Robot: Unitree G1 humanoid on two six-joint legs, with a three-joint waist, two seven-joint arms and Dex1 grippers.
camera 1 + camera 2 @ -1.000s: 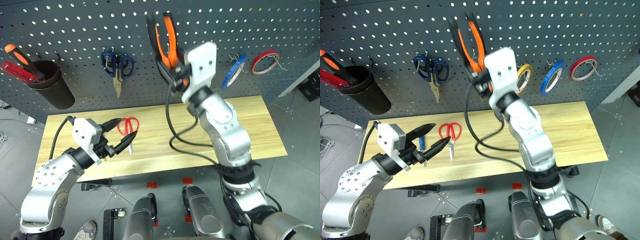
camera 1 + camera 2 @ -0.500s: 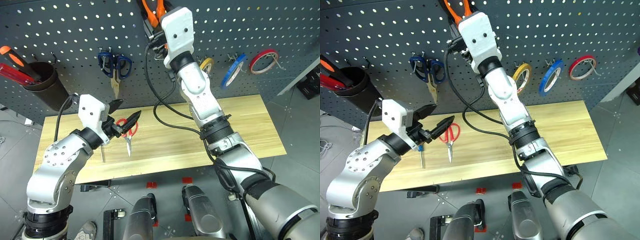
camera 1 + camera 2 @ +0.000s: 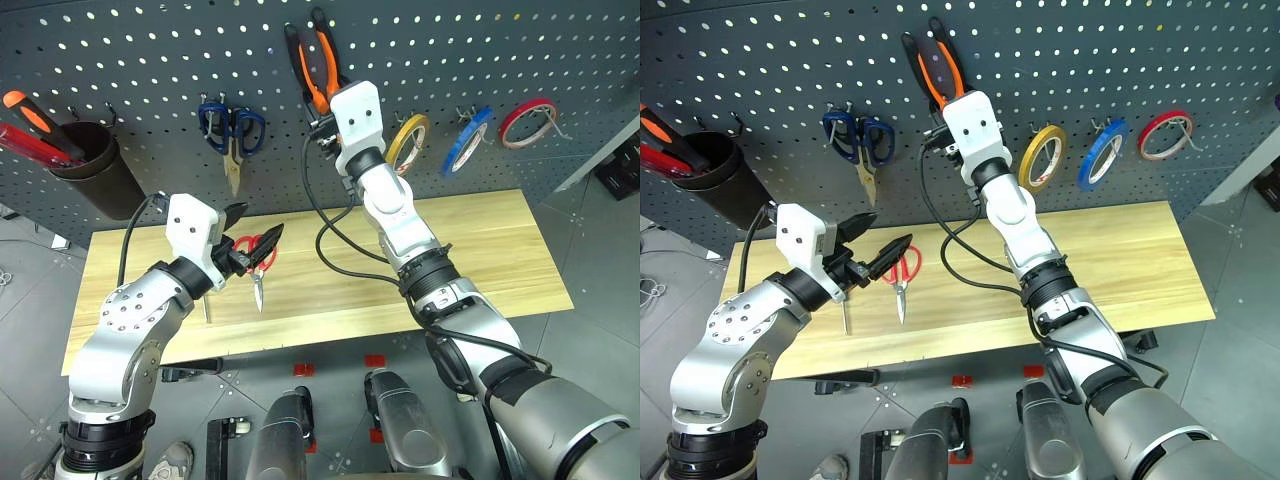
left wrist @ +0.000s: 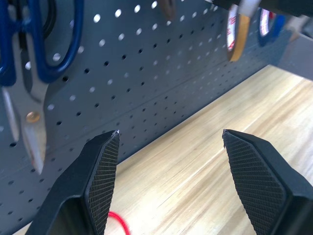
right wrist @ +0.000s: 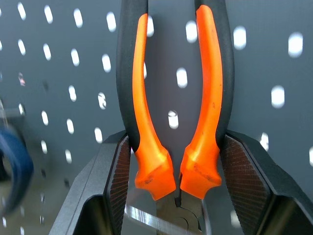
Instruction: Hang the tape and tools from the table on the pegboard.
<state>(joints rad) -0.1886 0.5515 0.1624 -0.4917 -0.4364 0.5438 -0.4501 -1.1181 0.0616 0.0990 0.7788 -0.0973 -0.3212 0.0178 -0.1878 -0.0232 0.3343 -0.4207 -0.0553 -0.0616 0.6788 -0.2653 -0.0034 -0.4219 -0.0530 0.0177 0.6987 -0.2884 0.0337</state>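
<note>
- Far left on the pegboard (image 3: 150, 60): dark cup (image 3: 90, 165) w/ red and orange screwdrivers (image 3: 35, 125); blue-handled scissors (image 3: 232, 140) hung further right, blades down.
- Left tool (image 3: 252, 238) is held open and empty above the table (image 3: 480, 250), fingers spread wide; nothing is seen between them in the left wrist view.
- Red-handled scissors (image 3: 902, 275) are laid flat on the table just under that tool; the slim screwdriver (image 3: 843, 318) lies beside them, partly hidden by the left arm.
- Right tool (image 5: 171, 181) is clamped on the orange-and-black pliers (image 3: 318, 60), handles up, against the pegboard; in the right wrist view the handles are seen squeezed between both pads (image 5: 120, 183).
- Yellow-tan tape roll (image 3: 1041, 158) is already hung just right of the right arm; blue tape ring (image 3: 1104, 155) and red tape ring (image 3: 1167, 134) follow.
- Right half of the table is bare up to its edge.
</note>
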